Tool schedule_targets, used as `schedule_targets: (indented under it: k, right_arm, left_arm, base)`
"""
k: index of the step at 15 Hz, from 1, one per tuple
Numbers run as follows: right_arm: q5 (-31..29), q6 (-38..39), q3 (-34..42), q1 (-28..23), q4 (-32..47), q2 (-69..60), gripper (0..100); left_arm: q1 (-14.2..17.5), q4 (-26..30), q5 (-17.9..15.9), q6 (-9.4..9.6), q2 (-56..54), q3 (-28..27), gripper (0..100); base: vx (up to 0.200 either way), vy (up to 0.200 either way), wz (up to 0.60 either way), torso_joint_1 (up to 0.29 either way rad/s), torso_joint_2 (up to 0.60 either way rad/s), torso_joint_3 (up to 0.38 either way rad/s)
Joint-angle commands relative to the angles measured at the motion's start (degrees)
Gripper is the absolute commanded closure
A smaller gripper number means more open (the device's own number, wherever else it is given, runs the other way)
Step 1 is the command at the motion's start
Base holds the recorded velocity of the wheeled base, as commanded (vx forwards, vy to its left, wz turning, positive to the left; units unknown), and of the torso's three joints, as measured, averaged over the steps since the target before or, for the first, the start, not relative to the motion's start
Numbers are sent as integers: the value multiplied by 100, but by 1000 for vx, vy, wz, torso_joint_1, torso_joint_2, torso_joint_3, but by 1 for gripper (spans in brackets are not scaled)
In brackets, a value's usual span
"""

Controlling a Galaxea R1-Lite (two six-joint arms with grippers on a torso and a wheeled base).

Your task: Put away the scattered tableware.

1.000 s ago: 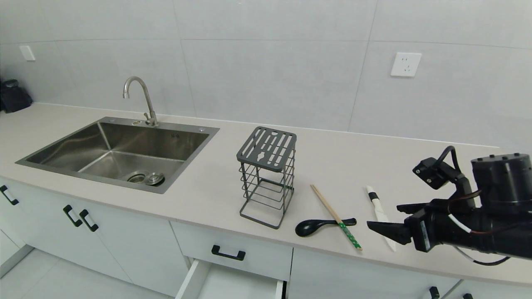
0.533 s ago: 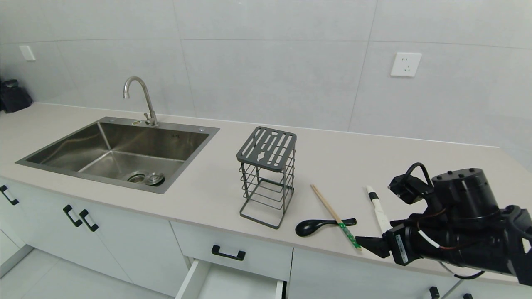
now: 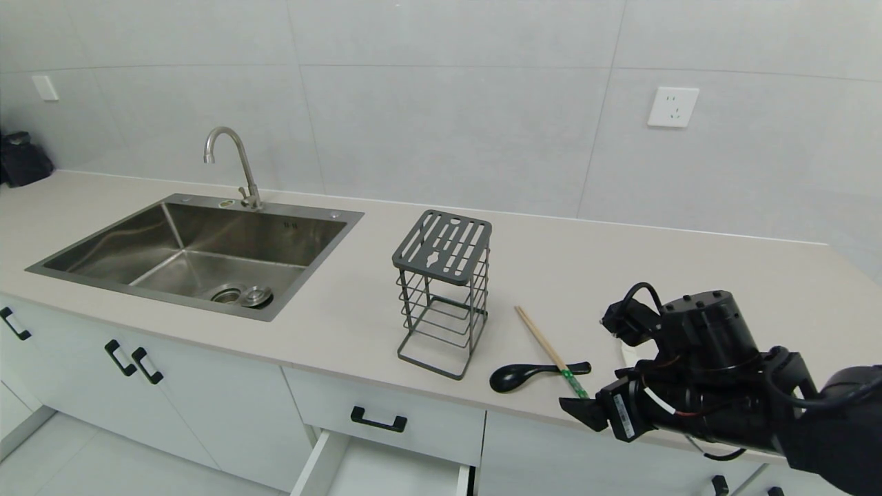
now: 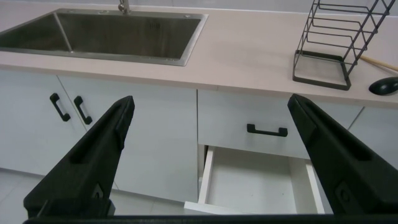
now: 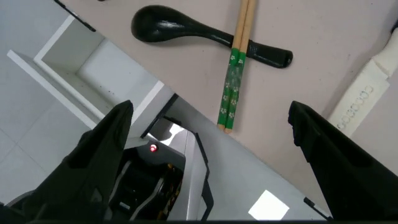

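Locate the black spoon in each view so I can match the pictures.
Head view: black spoon on the counter near its front edge, right of the wire rack.
Left wrist view: its bowl, past the rack's base.
Right wrist view: whole spoon, chopsticks across its handle.
Shared landmark: the chopsticks.

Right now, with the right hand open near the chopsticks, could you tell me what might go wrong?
The chopsticks lie across the handle of the black spoon, so lifting either may drag the other. Their green ends reach the counter edge; a nudge from the right hand could tip them off beside the open drawer.
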Motion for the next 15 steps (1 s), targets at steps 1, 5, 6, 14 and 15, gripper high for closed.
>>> schedule_targets:
  k: [1,5,6,14,15]
  right_arm:
    - [-139,15,-23,17,-25,405,0]
    - [-218,59,-199,70,-122,757,0]
    - [-455,191,-234,114,-148,959,0]
    - [-499,384,-481,167,-210,1302,0]
    - [-525,384,-524,167,-210,1337,0]
  left_arm:
    - [0,-1,-1,6,7,0,0]
    - [0,-1,-1,-3,7,0,0]
    - [0,-1,-1,-3,7,0,0]
    - [0,-1,-1,-3,7,0,0]
    - [0,-1,-1,-3,7,0,0]
  base:
    - [0,0,0,0,0,0]
    - [0,0,0,0,0,0]
    - [0,0,0,0,0,0]
    - [0,0,0,0,0,0]
    - [0,0,0,0,0,0]
